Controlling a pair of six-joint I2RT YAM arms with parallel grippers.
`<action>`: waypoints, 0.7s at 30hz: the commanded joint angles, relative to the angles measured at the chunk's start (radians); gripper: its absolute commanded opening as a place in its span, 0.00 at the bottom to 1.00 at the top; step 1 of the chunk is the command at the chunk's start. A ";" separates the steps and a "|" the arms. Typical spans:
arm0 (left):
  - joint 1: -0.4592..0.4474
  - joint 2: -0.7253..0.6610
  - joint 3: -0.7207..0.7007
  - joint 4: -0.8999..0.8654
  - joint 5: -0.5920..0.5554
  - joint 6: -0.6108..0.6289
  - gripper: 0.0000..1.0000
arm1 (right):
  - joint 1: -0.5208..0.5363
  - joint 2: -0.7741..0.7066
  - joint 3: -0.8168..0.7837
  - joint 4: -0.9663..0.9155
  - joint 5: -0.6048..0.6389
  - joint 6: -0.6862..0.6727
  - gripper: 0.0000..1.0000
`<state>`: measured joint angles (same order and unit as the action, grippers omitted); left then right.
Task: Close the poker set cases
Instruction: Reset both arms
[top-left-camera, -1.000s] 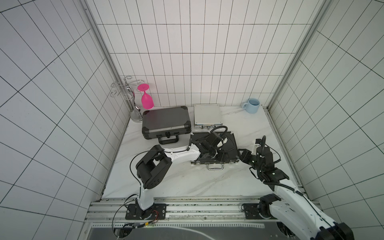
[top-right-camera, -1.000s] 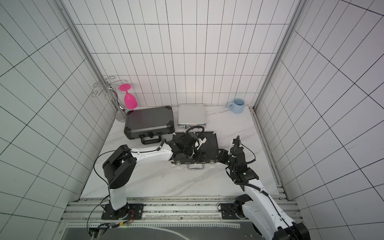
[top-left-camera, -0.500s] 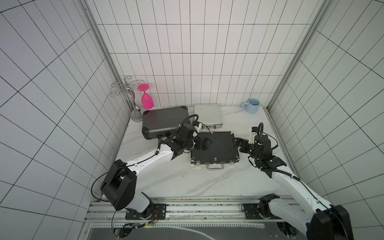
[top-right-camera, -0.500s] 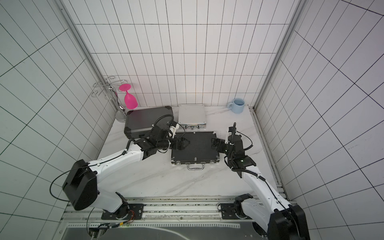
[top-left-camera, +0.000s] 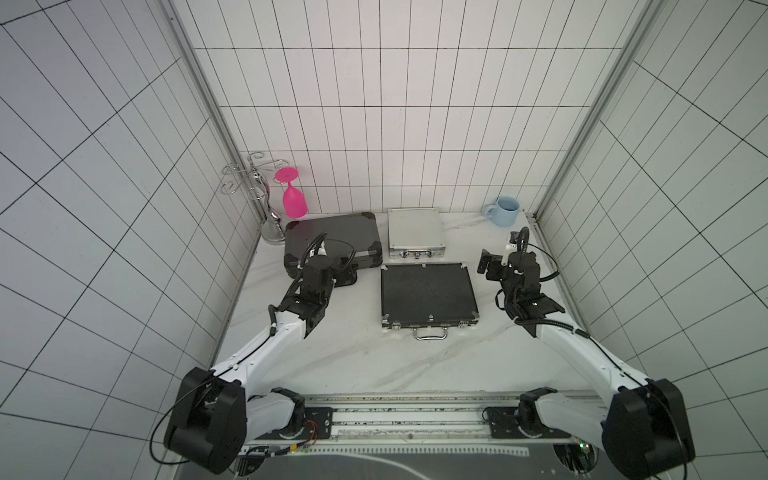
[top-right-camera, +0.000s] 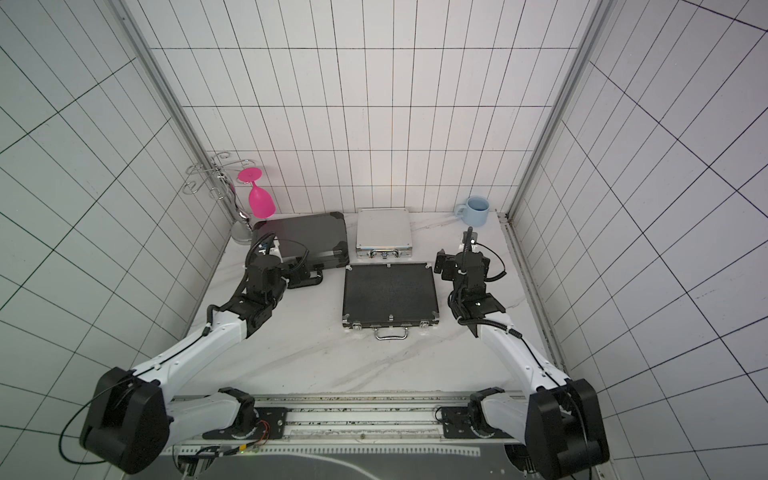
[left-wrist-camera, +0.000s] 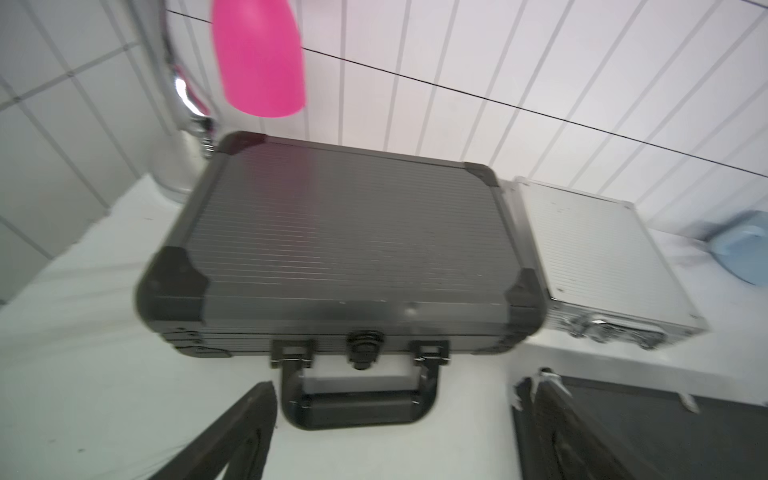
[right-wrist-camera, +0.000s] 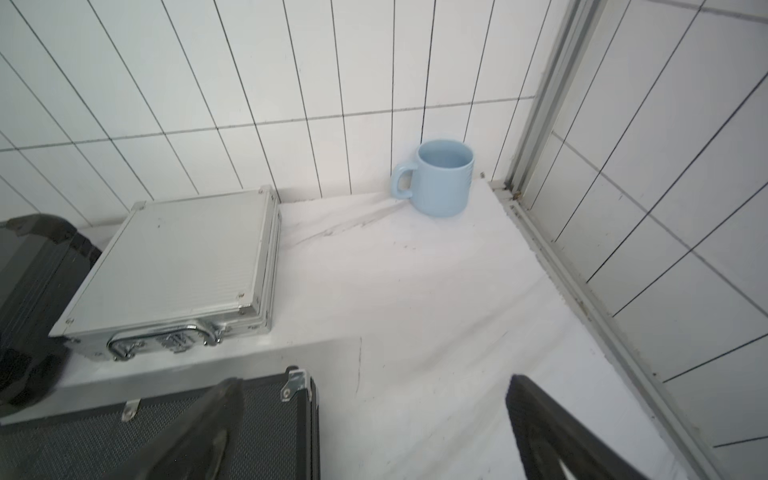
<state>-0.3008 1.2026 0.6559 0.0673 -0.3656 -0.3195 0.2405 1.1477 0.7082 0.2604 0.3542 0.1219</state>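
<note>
left arm (top-left-camera: 266, 345) stretched toward grey case (top-left-camera: 332, 232), right arm (top-left-camera: 582, 349) beside black case (top-left-camera: 428, 295)

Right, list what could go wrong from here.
1. The open left claw hangs right by the handle of the grey case; a careless pull away could snag it and drag the case.
2. The pink glass hangs on its rack just behind that case; a shove backwards could knock it.
3. The black case lies shut, but whether its latches are snapped cannot be told; it might reopen.
</note>
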 joint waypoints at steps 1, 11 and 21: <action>0.040 -0.024 -0.101 0.215 -0.131 0.178 0.98 | -0.049 -0.025 -0.074 0.189 0.060 -0.075 1.00; 0.115 0.053 -0.330 0.614 -0.140 0.306 0.98 | -0.190 0.028 -0.235 0.388 -0.049 -0.048 1.00; 0.134 0.283 -0.402 1.034 -0.061 0.336 0.98 | -0.296 0.134 -0.483 0.905 -0.188 -0.046 1.00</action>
<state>-0.1745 1.4277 0.2760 0.9039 -0.4591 -0.0162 -0.0364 1.2510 0.2932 0.9241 0.2272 0.0895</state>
